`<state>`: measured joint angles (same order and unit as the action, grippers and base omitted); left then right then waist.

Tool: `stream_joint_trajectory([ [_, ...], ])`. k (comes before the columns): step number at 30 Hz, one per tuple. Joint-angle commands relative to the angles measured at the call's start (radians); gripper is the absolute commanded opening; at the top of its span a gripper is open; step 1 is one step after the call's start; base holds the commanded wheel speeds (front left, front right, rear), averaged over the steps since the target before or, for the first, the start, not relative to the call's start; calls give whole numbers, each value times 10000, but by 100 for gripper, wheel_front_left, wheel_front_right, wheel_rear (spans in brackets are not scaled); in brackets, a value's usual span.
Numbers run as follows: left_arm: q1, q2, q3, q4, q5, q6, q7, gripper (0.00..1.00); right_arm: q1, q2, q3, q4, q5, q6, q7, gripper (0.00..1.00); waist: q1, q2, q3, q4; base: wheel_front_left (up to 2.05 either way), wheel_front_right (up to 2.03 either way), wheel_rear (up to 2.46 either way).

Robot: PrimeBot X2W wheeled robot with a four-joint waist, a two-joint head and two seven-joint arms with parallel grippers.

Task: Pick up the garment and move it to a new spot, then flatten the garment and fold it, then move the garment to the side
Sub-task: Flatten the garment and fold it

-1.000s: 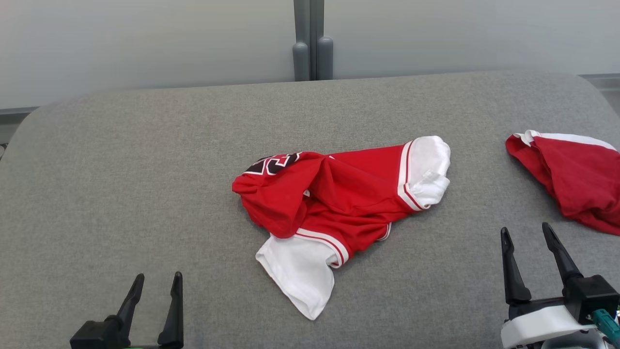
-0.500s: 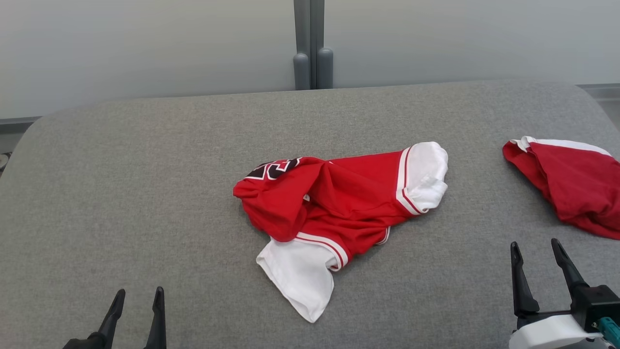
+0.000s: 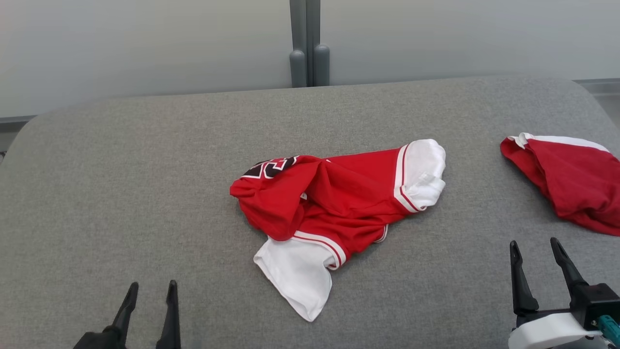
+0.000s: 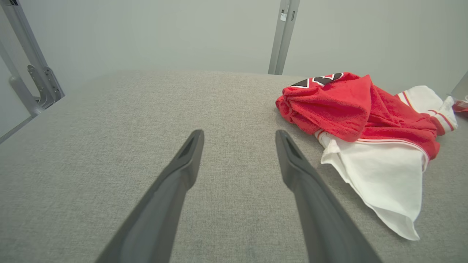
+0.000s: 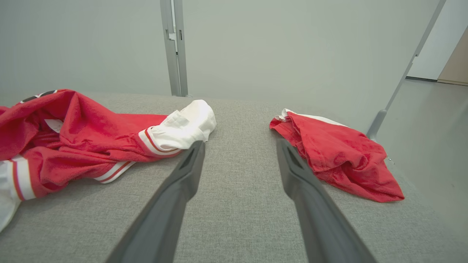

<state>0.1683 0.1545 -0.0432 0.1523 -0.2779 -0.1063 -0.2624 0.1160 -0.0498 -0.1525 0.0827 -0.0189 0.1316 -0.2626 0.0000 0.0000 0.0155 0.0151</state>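
A grey, fabric-covered pad (image 3: 121, 194) with rounded far corners spreads under everything. Behind it is a pale wall (image 3: 145, 43) split by a grey post (image 3: 305, 43), with a slanted metal strut (image 4: 33, 80) off its left side and bare floor (image 5: 431, 109) beyond its right. The garment (image 3: 339, 203), red with white banded ends and dark lettering, lies crumpled near the pad's middle, and a red cloth (image 3: 566, 184) sits well apart from it by the right edge. The left gripper (image 3: 152, 286) and right gripper (image 3: 533, 243) hover near the pad's front edge, both spread wide and empty, touching neither piece.
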Motion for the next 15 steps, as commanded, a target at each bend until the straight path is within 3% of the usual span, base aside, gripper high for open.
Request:
stream_joint_trajectory([
  [1, -252, -81, -52, -55, 62, -52, -27, 100, -129, -15, -30, -48, 35, -18, -32, 100, 0, 0, 131, 15, 0, 0, 0],
  [7, -1723, -458, -983, 215, 309, -104, 425, 100, -565, -15, 50, -233, -53, -19, -32, 100, 0, 0, 862, -26, 0, 0, 0],
  [15, -4103, -925, -2648, 1023, 675, 126, 2207, 100, -1359, -18, 321, -391, 142, -19, -32, 100, 0, 0, 1799, -706, 0, 0, 0],
])
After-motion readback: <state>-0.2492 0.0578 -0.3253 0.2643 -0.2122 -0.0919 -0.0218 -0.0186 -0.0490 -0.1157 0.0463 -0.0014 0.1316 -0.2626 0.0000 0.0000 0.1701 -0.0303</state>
